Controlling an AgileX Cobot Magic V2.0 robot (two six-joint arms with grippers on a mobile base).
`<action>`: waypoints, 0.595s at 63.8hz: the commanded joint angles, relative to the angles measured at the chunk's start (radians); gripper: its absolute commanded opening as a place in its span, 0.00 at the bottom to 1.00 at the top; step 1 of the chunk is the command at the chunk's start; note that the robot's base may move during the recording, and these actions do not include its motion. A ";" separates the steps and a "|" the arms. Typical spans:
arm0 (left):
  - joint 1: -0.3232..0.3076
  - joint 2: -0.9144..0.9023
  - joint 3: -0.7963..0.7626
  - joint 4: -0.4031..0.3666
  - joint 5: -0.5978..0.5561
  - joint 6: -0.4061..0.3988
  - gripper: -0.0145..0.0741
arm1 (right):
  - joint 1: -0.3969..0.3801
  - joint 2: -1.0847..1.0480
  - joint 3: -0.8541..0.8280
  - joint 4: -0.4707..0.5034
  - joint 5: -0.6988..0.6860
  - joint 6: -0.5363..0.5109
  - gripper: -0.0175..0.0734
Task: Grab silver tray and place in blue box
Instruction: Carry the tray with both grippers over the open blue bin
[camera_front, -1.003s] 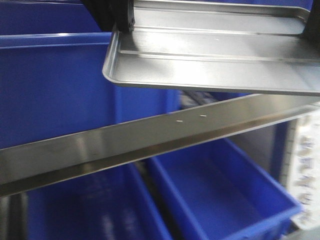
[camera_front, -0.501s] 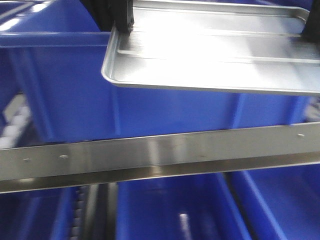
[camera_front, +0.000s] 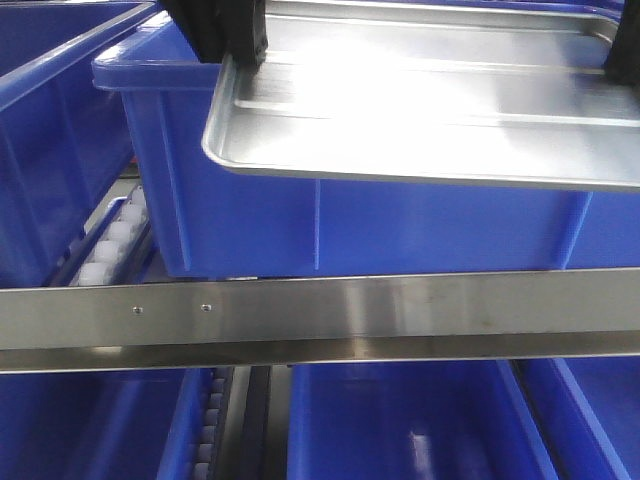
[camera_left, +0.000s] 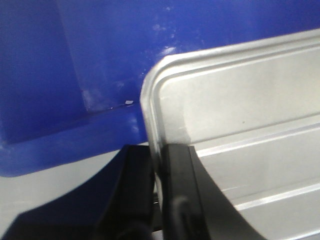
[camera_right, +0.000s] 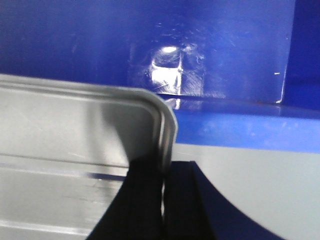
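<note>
So the biggest thing here is the blue box (camera_front: 250, 220), sitting on the upper level of a rack, right behind a shiny metal rail (camera_front: 400, 310) that runs across the whole front view. Can't see into it at all, since the silver tray (camera_front: 430, 110) covers its top. There's another blue bin (camera_front: 50, 150) beside it on the left, with a strip of white rollers (camera_front: 110, 245) between the two. Below the rail are more blue bins (camera_front: 400, 430); the middle one shows only its own blue floor.

The silver tray is up in the air at about rim height of the blue box, roughly level, with its ridges running lengthwise. It isn't down inside the box. From the front view I can't tell if it's over the opening or just in front of it.

The left claw (camera_left: 159, 175) is pinching the tray's rolled rim near a corner, one finger on each side of the rim. The right claw (camera_right: 164, 195) has the same grip on the opposite end. Both wrist views have blue plastic close behind the tray corners.
</note>
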 joint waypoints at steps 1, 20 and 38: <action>-0.007 -0.042 -0.037 0.011 -0.063 -0.001 0.17 | 0.002 -0.034 -0.037 0.009 -0.039 -0.018 0.25; -0.007 -0.042 -0.037 0.011 -0.063 -0.001 0.17 | 0.002 -0.034 -0.037 0.009 -0.039 -0.018 0.25; -0.007 -0.042 -0.037 0.011 -0.063 -0.001 0.17 | 0.002 -0.034 -0.037 0.009 -0.039 -0.018 0.25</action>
